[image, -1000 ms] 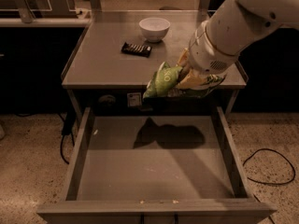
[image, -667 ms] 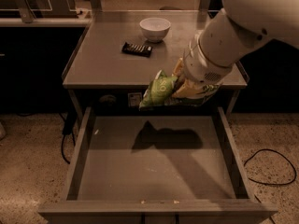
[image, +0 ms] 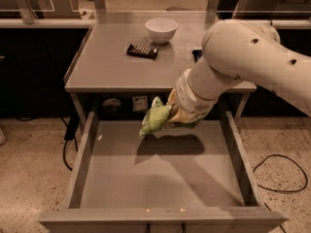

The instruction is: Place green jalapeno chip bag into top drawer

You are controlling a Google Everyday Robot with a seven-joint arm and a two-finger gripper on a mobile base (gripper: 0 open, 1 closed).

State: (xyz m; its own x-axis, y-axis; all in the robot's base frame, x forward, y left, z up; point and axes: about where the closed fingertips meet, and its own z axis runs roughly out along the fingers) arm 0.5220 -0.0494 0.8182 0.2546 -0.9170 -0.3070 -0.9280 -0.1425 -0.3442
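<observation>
The green jalapeno chip bag [image: 156, 117] is a crumpled light-green foil bag held in the air just above the back part of the top drawer [image: 160, 169]. My gripper [image: 179, 114] is shut on the bag's middle, at the tip of the big white arm that comes in from the right. The bag casts a shadow on the drawer floor below it. The drawer is pulled fully out under the grey table [image: 112, 67] and holds nothing. The arm's wrist hides most of the fingers.
A white bowl [image: 161, 29] stands at the back of the table. A small dark snack bar [image: 143, 51] lies in front of it. Another dark object [image: 196, 55] shows partly behind the arm. A black cable [image: 284, 174] lies on the floor at the right.
The arm has come down and forward with the bag, from table-edge height to low over the drawer's back part. The bag's shadow on the drawer floor has shifted forward.
</observation>
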